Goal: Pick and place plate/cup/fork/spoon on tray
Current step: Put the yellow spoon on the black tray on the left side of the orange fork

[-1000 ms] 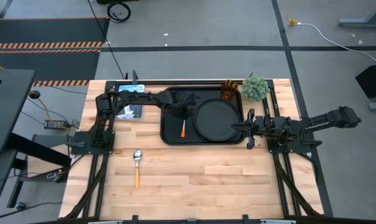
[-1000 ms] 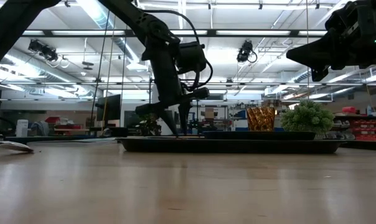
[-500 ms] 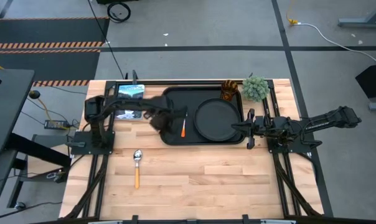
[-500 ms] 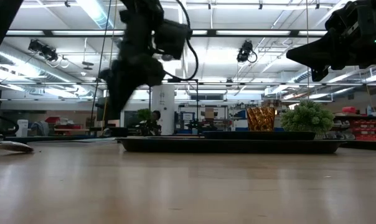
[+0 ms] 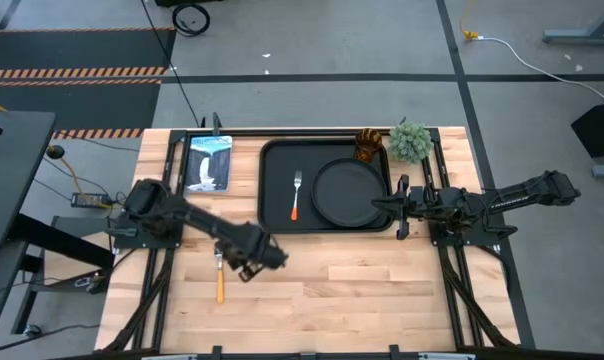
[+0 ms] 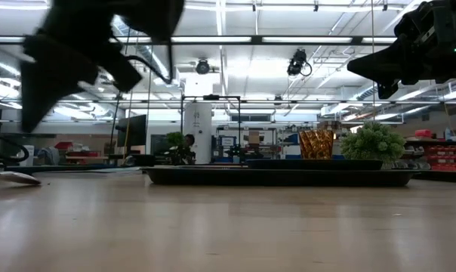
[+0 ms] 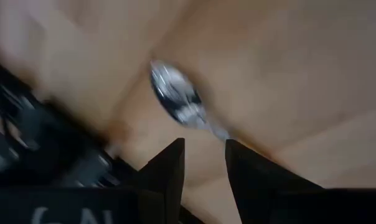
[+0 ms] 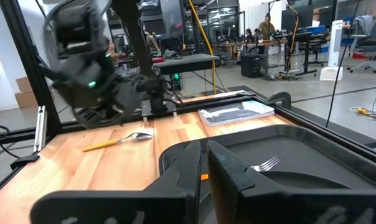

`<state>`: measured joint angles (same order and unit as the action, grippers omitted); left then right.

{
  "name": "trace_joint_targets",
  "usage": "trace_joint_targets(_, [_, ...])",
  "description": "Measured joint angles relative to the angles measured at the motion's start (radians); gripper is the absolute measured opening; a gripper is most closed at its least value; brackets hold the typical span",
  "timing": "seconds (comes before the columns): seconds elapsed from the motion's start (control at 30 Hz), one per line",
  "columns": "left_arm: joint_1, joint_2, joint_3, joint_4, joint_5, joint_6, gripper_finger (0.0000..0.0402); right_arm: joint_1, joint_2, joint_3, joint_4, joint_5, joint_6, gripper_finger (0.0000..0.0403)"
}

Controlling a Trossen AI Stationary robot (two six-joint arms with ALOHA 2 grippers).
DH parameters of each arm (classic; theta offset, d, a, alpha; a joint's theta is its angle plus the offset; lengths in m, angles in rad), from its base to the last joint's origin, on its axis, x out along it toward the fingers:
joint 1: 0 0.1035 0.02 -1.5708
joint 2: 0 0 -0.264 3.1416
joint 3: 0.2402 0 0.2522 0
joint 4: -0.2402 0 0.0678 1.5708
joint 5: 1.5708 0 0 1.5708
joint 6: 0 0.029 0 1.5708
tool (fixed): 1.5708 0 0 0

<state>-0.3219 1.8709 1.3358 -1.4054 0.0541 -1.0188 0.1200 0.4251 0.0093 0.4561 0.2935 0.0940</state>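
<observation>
Tabletop (image 5: pixel 362 280): pale wooden planks, dark frame rails along both sides.
Tray (image 5: pixel 275 215): at the tabletop's far middle; holds the fork (image 5: pixel 295 194), the plate (image 5: pixel 349 192), and the cup (image 5: pixel 369 146) in its far corner.
Spoon (image 5: pixel 219 280): on bare wood, well left of the tray and nearer the front.
Left pincer (image 5: pixel 250 262): above the spoon, fingers released with a narrow gap.
Right pincer (image 5: pixel 401 207): at the tray's right rim, clenched, grasping nothing.
Room: grey floor, striped mat, workshop benches, ceiling strip lights.

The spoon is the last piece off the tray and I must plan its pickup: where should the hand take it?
Grip the spoon across its slim orange handle, coming straight down; it lies flat on the table.
</observation>
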Motion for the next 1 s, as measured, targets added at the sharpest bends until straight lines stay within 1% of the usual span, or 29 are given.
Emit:
trace_joint_targets(0.07, [-0.049,0.000,-0.016,0.023,0.031,-0.066,0.0125,0.000,0.000,0.000,0.000,0.000,0.000,0.0034])
trace_joint_targets(0.13, [-0.093,0.000,-0.034,0.041,0.037,-0.101,0.0125,0.000,0.000,0.000,0.000,0.000,0.000,0.0034])
trace_joint_targets(0.27, [-0.166,-0.001,-0.115,0.068,0.065,-0.180,0.0116,0.000,0.000,0.000,0.000,0.000,0.000,0.0034])
trace_joint_targets(0.37, [-0.202,-0.033,-0.207,0.163,0.087,-0.241,0.0098,0.000,0.000,0.000,0.000,0.000,0.000,0.0034])
trace_joint_targets(0.43, [-0.214,-0.076,-0.271,0.233,0.100,-0.302,0.0083,0.000,0.000,0.000,0.000,0.000,0.000,0.0034])
trace_joint_targets(0.53, [-0.235,-0.159,-0.333,0.256,0.065,-0.417,0.0058,0.000,0.000,0.000,0.000,0.000,0.000,0.0034])
trace_joint_targets(0.63, [-0.260,-0.243,-0.366,0.276,-0.006,-0.541,0.0038,0.000,0.000,0.000,0.000,0.000,0.000,0.0034])
trace_joint_targets(0.73, [-0.275,-0.291,-0.381,0.329,-0.077,-0.695,0.0028,0.000,0.000,0.000,0.000,0.000,0.000,0.0034])
trace_joint_targets(0.83, [-0.276,-0.295,-0.381,0.384,-0.088,-0.760,0.0039,0.000,0.000,0.000,0.000,0.000,0.000,0.0034])
trace_joint_targets(0.9, [-0.276,-0.289,-0.380,0.410,-0.087,-0.786,0.0065,0.000,0.000,0.000,0.000,0.000,0.000,0.0034])
trace_joint_targets(1.0, [-0.276,-0.261,-0.381,0.435,-0.092,-0.807,0.0116,0.000,0.000,0.000,0.000,0.000,0.000,0.0034])
